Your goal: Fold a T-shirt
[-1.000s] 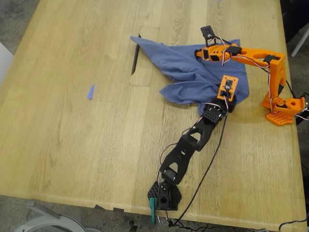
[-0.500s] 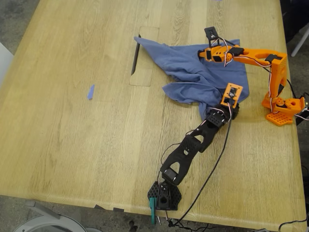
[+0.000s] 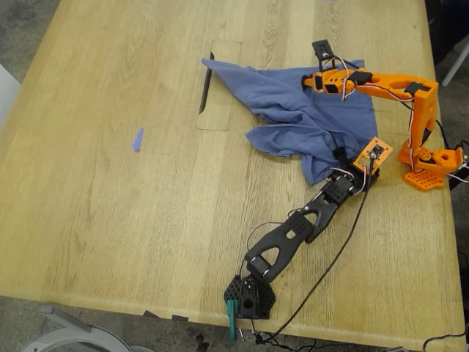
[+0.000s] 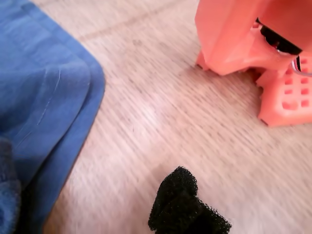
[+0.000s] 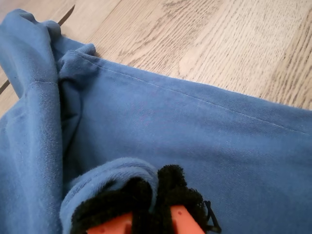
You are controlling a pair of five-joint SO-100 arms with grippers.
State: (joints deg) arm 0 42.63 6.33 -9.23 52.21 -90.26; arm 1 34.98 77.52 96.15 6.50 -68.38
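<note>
One small blue scrap (image 3: 137, 139) sits alone toward the exterior view's left of the table (image 3: 110, 220). One T-shirt (image 3: 293, 110) lies rumpled to the right of the table's slot (image 3: 206, 81), its nearer corner dragged further right than a second ago. Two arms: my second gripper (image 5: 155, 195) is pinched on a fold of the T-shirt's upper edge; my first gripper (image 3: 343, 158), swung right toward the orange base (image 3: 429, 165), I cannot tell how wide.
</note>
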